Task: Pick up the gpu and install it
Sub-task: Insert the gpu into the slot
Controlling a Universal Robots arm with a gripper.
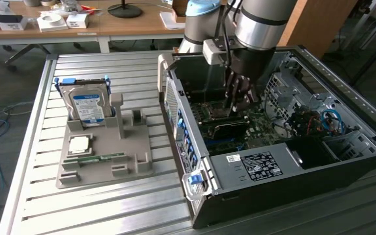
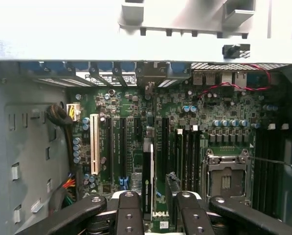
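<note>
The gpu (image 1: 230,128) is a thin dark card standing on its edge in a slot of the motherboard, inside the open computer case (image 1: 260,166). My gripper (image 1: 239,110) hangs straight above it, reaching down into the case. In the wrist view the gpu (image 2: 148,181) appears edge-on, with a pale strip along its top. It runs between my two fingers (image 2: 128,215), and a gap shows beside it. The gripper (image 2: 155,203) is open and holds nothing.
Left of the case, a grey fixture tray (image 1: 132,169) holds a silver hard drive (image 1: 86,105), a square processor (image 1: 80,143) and a green memory stick (image 1: 100,157). The motherboard has a white slot (image 2: 94,144), a processor socket (image 2: 226,178) and cable bundles (image 1: 322,120).
</note>
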